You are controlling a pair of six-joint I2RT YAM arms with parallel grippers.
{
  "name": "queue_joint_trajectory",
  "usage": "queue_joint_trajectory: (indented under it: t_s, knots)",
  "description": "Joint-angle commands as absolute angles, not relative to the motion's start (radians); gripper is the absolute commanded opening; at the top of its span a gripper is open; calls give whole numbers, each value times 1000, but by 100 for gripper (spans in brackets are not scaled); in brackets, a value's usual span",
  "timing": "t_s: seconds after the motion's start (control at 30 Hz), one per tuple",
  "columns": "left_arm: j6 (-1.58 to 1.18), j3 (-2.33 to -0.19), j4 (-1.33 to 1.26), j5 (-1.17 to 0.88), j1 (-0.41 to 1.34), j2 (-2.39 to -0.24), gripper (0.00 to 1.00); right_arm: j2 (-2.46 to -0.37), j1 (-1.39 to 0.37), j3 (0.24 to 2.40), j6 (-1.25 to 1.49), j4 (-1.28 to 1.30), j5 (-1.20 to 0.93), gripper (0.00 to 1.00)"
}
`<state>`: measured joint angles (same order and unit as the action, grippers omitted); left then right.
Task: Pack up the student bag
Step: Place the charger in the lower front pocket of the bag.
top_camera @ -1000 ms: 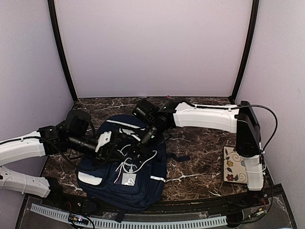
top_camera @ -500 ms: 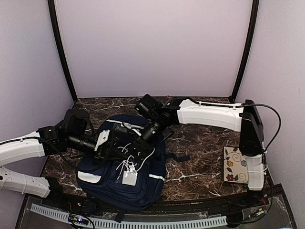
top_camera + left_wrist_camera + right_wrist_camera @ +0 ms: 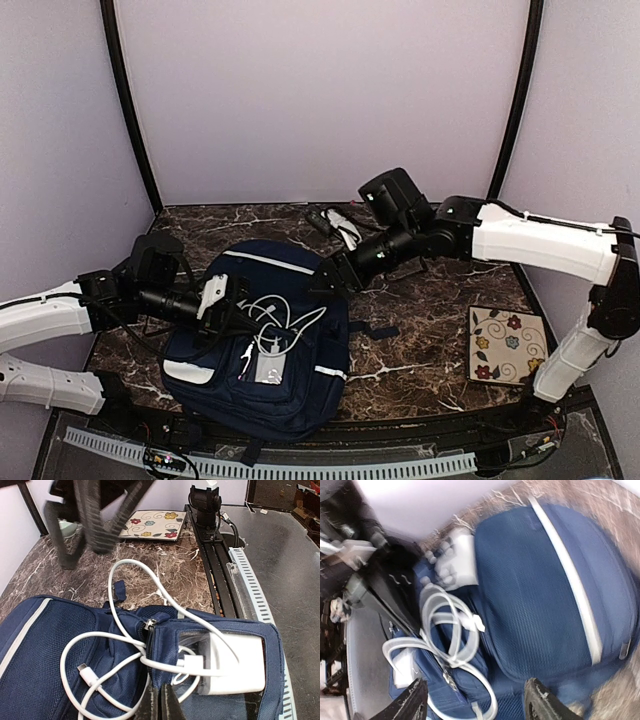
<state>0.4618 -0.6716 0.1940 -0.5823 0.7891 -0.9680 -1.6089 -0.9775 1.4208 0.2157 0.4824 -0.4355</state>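
Soft, even light falls from above in the overhead view, brightening the pale walls while the marble table (image 3: 430, 340) stays dark and the student bag (image 3: 290, 400) reads almost black; shadows are faint. The left wrist view is crisp on the white cable (image 3: 125, 645), with a dull sheen on the grey surface (image 3: 290, 555) beyond the table edge and a dark shape (image 3: 95, 515) smeared at top. Motion blur streaks parts of the right wrist view.

Navy student bag (image 3: 300, 362) w/ white stripes, flat, front-up, near-left; pocket prob. open.
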Motion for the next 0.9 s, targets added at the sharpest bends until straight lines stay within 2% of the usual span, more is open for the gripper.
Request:
queue_joint_trajectory:
  t_s: [0.0, 0.1, 0.33, 0.53, 0.57, 0.6, 0.67, 0.77, 0.87]
  knots:
    - [459, -681, 117, -539, 773, -958, 0, -1494, -995, 1183, 510, 225, -417, 74]
    - [457, -685, 120, -545, 772, -957, 0, -1456, -1009, 1100, 554, 104, -419, 77]
    - [459, -690, 134, -540, 772, -952, 0, -1517, -1012, 1083, 587, 3, -450, 78]
    - [470, -697, 146, -530, 772, -953, 0, -1519, -1014, 1108, 587, 82, -450, 78]
    - [471, -698, 147, -531, 772, -955, 0, -1519, -1014, 1125, 559, 135, -499, 66]
    - [472, -699, 148, -531, 772, -957, 0, -1515, -1015, 1141, 540, 197, -500, 62]
    - [474, -699, 149, -533, 772, -960, 0, -1500, -1013, 1146, 514, 284, -448, 67]
    - [474, -697, 145, -537, 772, -964, 0, -1485, -1012, 1146, 505, 333, -382, 70]
    - [476, -701, 148, -537, 772, -969, 0, -1501, -1014, 1145, 518, 304, -434, 70]
